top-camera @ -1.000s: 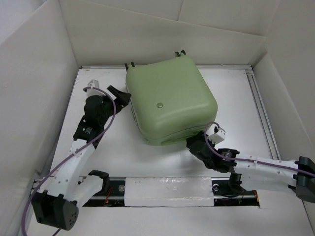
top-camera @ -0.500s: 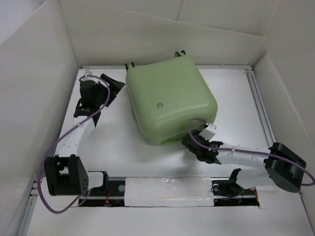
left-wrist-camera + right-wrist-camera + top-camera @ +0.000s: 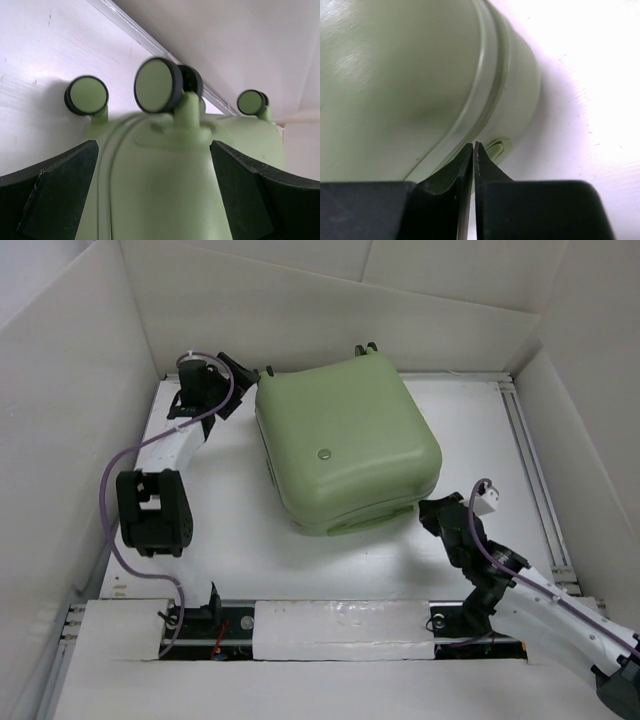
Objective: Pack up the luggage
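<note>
The luggage (image 3: 345, 445), a pale green hard-shell suitcase, lies closed and flat in the middle of the white table. Its small green-and-black wheels (image 3: 156, 85) point to the far wall. My left gripper (image 3: 243, 377) is at its far left corner and open. In the left wrist view the gripper (image 3: 153, 146) has wide-apart fingers (image 3: 60, 190) either side of the shell, just below the wheels. My right gripper (image 3: 432, 512) sits at the near right corner. Seen from the right wrist, that gripper (image 3: 473, 146) is shut, tips at the zip seam (image 3: 485, 95), nothing visible between them.
White walls box in the table on the left, far and right sides. A metal rail (image 3: 530, 460) runs along the right edge, another along the far wall (image 3: 150, 42). A white taped strip (image 3: 340, 625) covers the near edge between the arm bases.
The left arm stretched out toward the far wall, reaching the wheel end of the luggage with its jaws spreading. The right gripper shifted right to the near right corner and closed.
</note>
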